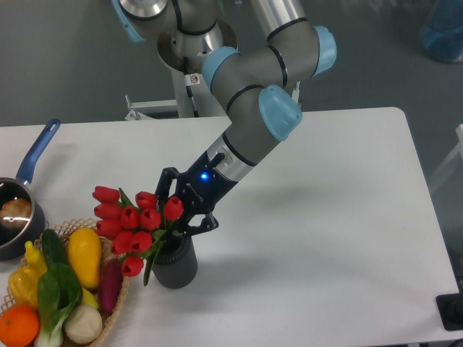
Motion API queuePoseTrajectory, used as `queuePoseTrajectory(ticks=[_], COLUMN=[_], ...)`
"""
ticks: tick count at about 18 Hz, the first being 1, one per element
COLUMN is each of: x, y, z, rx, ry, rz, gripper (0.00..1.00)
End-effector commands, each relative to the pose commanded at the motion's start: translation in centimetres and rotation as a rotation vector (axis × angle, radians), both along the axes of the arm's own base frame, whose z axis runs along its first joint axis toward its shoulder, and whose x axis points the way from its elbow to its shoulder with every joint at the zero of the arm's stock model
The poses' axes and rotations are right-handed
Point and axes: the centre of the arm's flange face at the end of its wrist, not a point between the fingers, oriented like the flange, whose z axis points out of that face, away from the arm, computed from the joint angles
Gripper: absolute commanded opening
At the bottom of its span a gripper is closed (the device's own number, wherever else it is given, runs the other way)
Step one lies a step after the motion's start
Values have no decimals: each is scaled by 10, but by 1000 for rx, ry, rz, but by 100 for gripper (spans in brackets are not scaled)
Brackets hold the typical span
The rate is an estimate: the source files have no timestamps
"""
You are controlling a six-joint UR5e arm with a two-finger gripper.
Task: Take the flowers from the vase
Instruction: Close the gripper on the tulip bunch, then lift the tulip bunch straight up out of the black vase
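The gripper (176,210) reaches down into the flowers (134,225), its dark fingers among the red blooms just above the vase (176,267). Left of the vase sit a wicker basket (116,307) of vegetables and a saucepan (18,217).

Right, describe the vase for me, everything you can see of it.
The vase is a short dark grey cylinder with faintly ribbed sides, matte like plastic. It stands upright on the white table, right beside the wicker basket. The flowers rise from its mouth, leaning left. The gripper hovers just above its rim.
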Motion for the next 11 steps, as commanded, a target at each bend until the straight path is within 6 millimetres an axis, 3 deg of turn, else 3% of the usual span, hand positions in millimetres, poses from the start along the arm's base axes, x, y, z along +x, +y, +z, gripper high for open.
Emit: queuePoseTrajectory(ticks=[5, 11], x=[-5, -9], y=[-5, -16], z=[8, 36], rx=[0, 59], ry=[-26, -61], rz=[38, 77], gripper=[40, 39])
